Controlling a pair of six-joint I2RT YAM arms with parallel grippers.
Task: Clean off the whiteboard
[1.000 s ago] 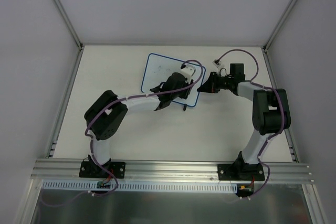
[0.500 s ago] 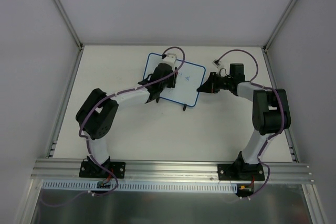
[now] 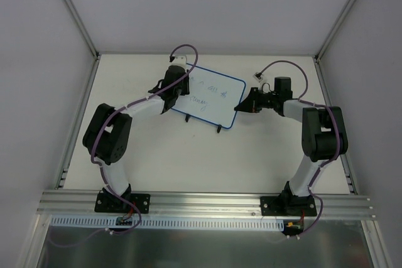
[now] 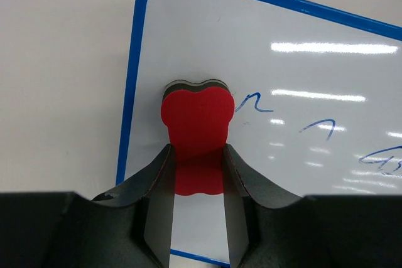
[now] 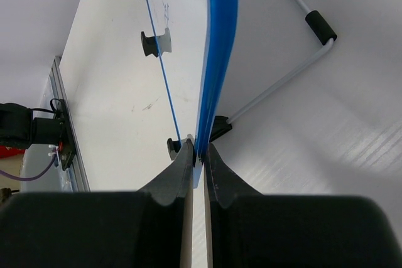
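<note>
**1 holds, 1 wipes**

Top view: whiteboard stands at the back of the table, scribbles on it. Left wrist: left gripper clenches the red eraser at the whiteboard's left edge. Right wrist: right gripper pinches the whiteboard's rim, we reckon to steady it.

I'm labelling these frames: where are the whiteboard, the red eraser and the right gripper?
whiteboard [image 3: 215, 108], top view, white face.
red eraser [image 4: 196, 117], left wrist view, red face.
right gripper [image 5: 199, 150], right wrist view, between fingertips.
</note>
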